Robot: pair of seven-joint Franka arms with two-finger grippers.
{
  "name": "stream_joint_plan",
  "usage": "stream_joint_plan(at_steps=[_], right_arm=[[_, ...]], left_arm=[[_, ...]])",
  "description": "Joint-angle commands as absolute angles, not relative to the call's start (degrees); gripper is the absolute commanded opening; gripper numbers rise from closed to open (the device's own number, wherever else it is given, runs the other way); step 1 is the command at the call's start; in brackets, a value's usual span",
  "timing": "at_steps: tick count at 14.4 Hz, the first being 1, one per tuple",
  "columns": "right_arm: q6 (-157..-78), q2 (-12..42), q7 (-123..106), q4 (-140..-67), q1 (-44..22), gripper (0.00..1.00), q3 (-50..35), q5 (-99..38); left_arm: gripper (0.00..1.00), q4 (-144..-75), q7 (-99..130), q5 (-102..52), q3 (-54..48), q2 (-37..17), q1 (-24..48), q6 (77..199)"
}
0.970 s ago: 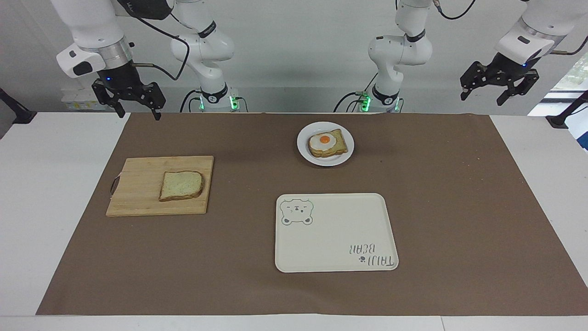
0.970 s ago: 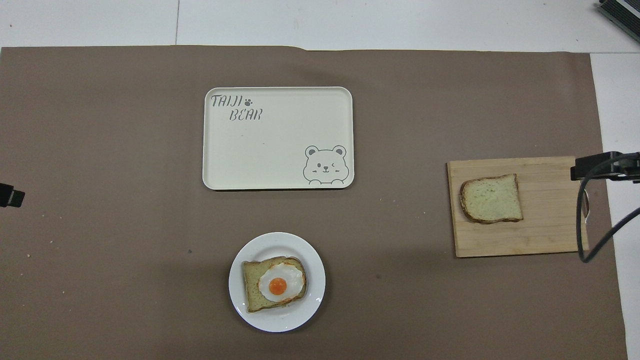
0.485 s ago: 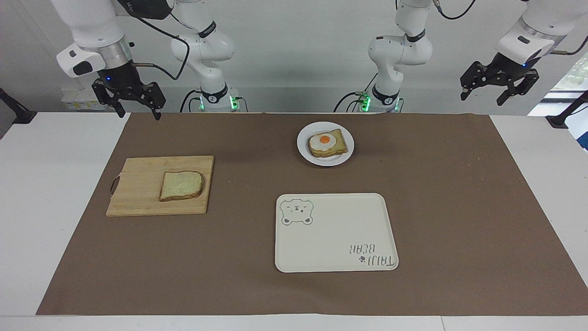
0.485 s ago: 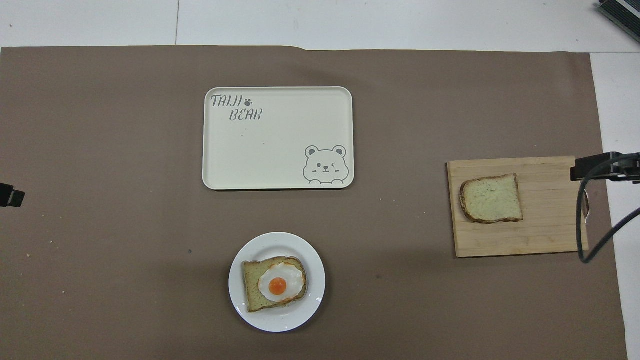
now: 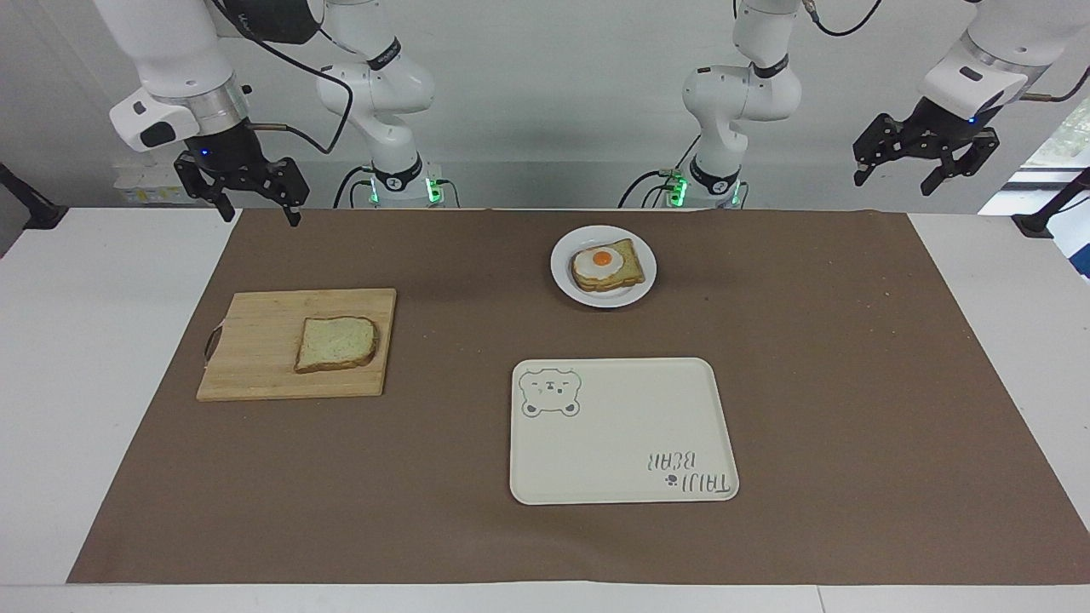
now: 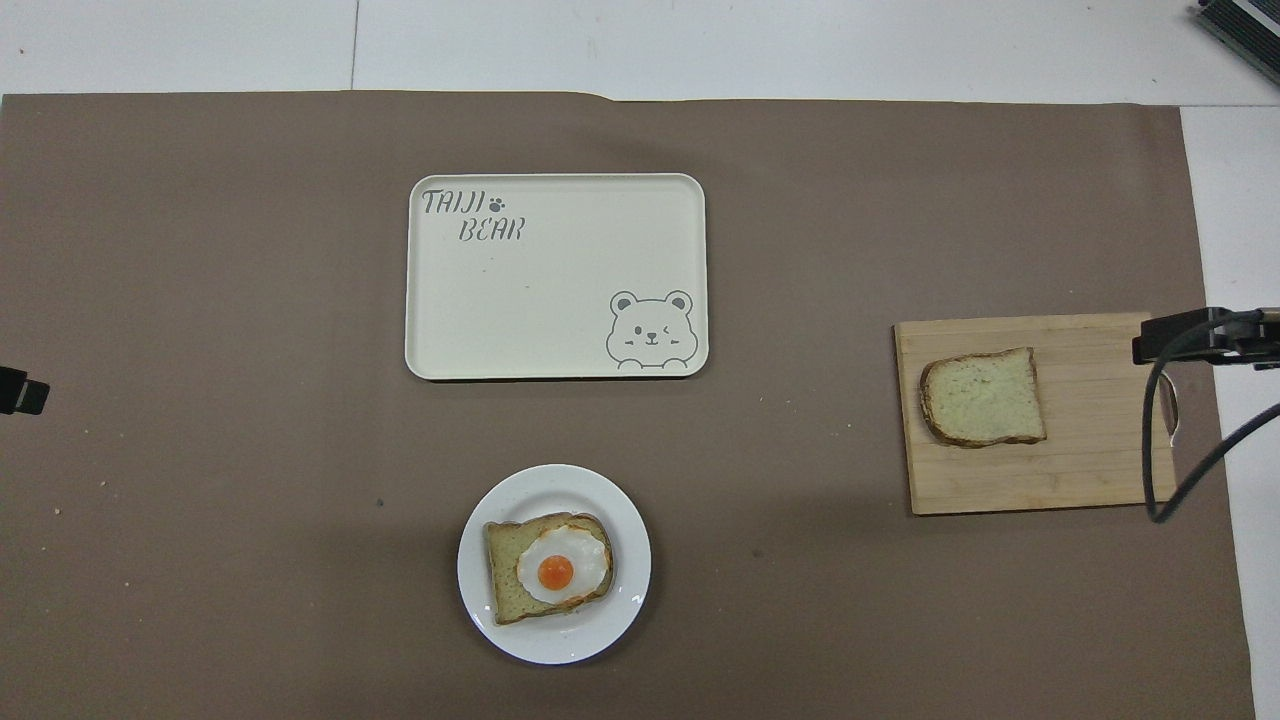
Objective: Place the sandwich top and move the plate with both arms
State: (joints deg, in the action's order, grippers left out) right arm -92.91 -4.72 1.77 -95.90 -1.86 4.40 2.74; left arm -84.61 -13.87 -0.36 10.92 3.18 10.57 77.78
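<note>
My right claw (image 5: 253,203), jaws spread and empty, has just edged toward the wooden cutting board (image 5: 255,375), where the plain brown-crusted bread slice (image 5: 335,343) lies untouched. The small round white plate (image 5: 569,278) with egg toast sits at twelve o'clock from the cream bear tray (image 5: 613,460). My left claw (image 5: 926,162) waits, released, so the pickup is only beginning.

Two white arms (image 5: 375,81) with grey joint rings, black grippers (image 5: 243,183), looping black cables, green base lights.
</note>
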Motion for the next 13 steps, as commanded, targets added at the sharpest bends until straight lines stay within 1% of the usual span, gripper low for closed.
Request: stream_joint_plan(at_steps=[1, 4, 8, 11, 13], right_arm=[[-96.5, -5.7, 1.8, -99.0, -1.2, 1.00, 4.1, 1.5], [-98.7, -5.0, 1.7, -100.3, -1.1, 1.00, 4.2, 1.5], [-104.4, -3.4, -3.5, -104.0, 0.6, 1.00, 4.2, 1.3], [-109.1, -0.6, -6.1, -106.3, 1.9, 1.00, 4.2, -1.9], [-112.0, 2.7, -7.3, -106.5, 3.2, 1.00, 4.2, -2.9]], left_arm=[[1.00, -86.0, -13.4, 0.4, 10.5, 4.7, 10.2, 77.3], [1.00, -86.0, -13.4, 0.4, 10.5, 4.7, 10.2, 77.3], [1.00, -86.0, -13.4, 0.4, 10.5, 4.7, 10.2, 77.3], [1.00, -86.0, -13.4, 0.4, 10.5, 4.7, 10.2, 77.3], [1.00, -86.0, -13.5, 0.4, 10.5, 4.7, 10.2, 77.3]])
